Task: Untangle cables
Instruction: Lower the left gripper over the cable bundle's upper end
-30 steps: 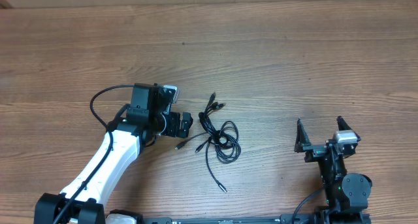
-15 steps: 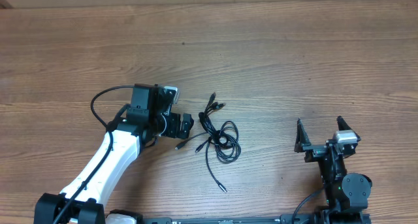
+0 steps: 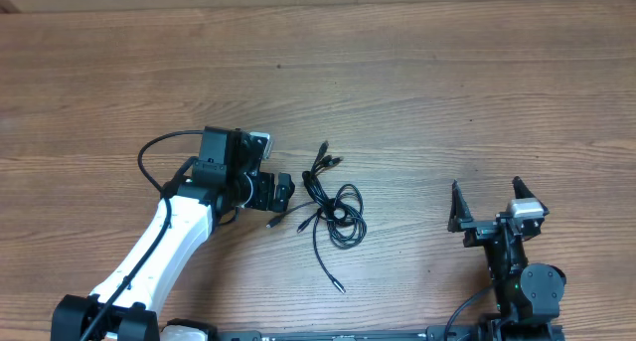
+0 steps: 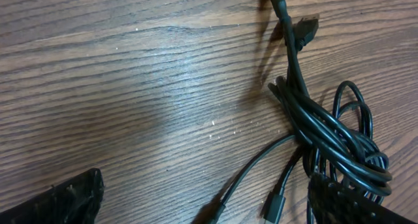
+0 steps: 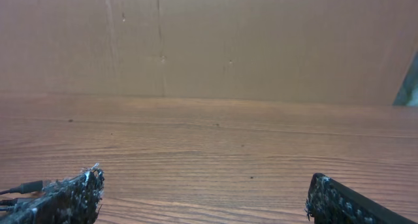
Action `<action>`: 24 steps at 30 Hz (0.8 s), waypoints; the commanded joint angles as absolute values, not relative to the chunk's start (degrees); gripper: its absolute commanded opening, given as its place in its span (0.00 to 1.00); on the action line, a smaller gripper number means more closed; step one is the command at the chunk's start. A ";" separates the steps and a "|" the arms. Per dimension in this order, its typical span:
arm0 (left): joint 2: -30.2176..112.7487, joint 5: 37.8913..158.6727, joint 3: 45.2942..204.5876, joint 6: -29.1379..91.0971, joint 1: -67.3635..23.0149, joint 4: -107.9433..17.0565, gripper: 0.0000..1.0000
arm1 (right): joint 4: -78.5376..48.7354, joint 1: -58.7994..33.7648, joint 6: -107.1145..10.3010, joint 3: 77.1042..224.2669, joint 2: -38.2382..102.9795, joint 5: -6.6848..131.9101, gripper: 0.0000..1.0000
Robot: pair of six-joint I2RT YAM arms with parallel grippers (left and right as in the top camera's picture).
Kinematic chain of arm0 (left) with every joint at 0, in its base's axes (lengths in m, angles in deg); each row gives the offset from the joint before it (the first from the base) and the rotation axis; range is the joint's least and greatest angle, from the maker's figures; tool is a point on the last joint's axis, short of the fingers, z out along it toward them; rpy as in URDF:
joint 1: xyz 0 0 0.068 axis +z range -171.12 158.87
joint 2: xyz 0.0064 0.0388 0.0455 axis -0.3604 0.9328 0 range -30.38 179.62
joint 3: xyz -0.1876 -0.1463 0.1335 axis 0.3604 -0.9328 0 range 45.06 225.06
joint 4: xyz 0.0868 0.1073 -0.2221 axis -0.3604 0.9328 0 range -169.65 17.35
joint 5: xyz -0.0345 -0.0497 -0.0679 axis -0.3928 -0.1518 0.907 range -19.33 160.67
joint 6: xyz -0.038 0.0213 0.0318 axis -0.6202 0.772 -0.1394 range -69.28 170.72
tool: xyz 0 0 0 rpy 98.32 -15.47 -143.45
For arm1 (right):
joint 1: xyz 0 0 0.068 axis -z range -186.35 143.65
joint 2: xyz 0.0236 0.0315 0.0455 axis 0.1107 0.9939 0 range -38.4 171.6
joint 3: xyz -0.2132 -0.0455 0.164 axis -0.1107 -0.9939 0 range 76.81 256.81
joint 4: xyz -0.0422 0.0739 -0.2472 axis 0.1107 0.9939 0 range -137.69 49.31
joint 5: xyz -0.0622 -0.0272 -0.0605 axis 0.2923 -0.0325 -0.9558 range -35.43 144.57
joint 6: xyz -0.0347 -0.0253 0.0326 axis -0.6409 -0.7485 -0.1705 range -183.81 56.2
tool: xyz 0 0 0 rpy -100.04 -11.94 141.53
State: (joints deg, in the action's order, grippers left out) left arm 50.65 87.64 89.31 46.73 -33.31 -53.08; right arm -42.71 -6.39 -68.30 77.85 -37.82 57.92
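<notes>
On the desk [image 3: 447, 83], near the middle, your cables [image 3: 335, 208] lie in one looped bundle, with thin plug ends straggling out above and below it. Nothing has shifted since a second ago: the cords and both arms sit just as they were. Your left claw [image 3: 285, 192] hangs just beside the bundle's left edge, spread wide and grasping nothing. In its wrist view the loops lie close by one of its fingers [image 4: 339, 201]. Your right claw [image 3: 489, 204] stands well apart to the right, likewise released and empty.
</notes>
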 commanded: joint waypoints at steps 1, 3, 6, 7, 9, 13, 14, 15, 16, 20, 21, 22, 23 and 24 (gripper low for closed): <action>51.05 88.18 90.71 46.36 -33.55 -53.10 1.00 | -43.00 -6.23 -68.10 77.28 -38.24 57.18 1.00; 51.05 90.06 90.71 43.12 -33.53 -52.86 1.00 | -43.00 -6.23 -68.08 77.28 -38.24 57.18 1.00; 51.05 91.24 90.71 38.20 -33.53 -53.06 1.00 | -43.00 -6.23 -68.08 77.28 -38.24 57.18 1.00; 51.05 91.22 90.71 36.63 -33.53 -53.19 1.00 | -43.00 -6.23 -68.10 77.28 -38.24 57.18 1.00; 51.05 91.24 90.73 33.00 -33.53 -53.43 1.00 | -43.00 -6.23 -68.08 77.28 -38.24 57.18 1.00; 51.05 92.93 90.78 27.93 -33.53 -53.54 1.00 | -43.00 -6.23 -68.08 77.28 -38.24 57.18 1.00; 51.05 93.21 90.78 27.93 -33.53 -53.56 1.00 | -43.00 -6.23 -68.08 77.28 -38.24 57.18 1.00; 51.05 93.21 90.78 27.89 -33.53 -53.52 1.00 | -43.00 -6.23 -68.08 77.28 -38.24 57.18 1.00; 51.05 93.21 90.78 27.73 -33.53 -53.48 1.00 | -43.00 -6.23 -68.08 77.28 -38.24 57.18 1.00; 51.05 93.21 90.78 26.44 -33.53 -53.50 1.00 | -43.00 -6.23 -68.08 77.28 -38.24 57.18 1.00; 51.05 93.21 90.78 24.56 -33.53 -53.56 1.00 | -43.00 -6.23 -68.08 77.28 -38.24 57.20 1.00; 51.05 93.21 90.78 22.93 -33.53 -53.65 1.00 | -43.00 -6.23 -68.08 77.28 -38.24 57.18 1.00; 51.05 93.21 90.78 21.50 -33.53 -53.76 1.00 | -43.00 -6.23 -68.08 77.28 -38.24 57.18 1.00; 51.05 93.19 90.78 19.80 -33.53 -53.83 1.00 | -43.00 -6.23 -68.08 77.28 -38.24 57.18 1.00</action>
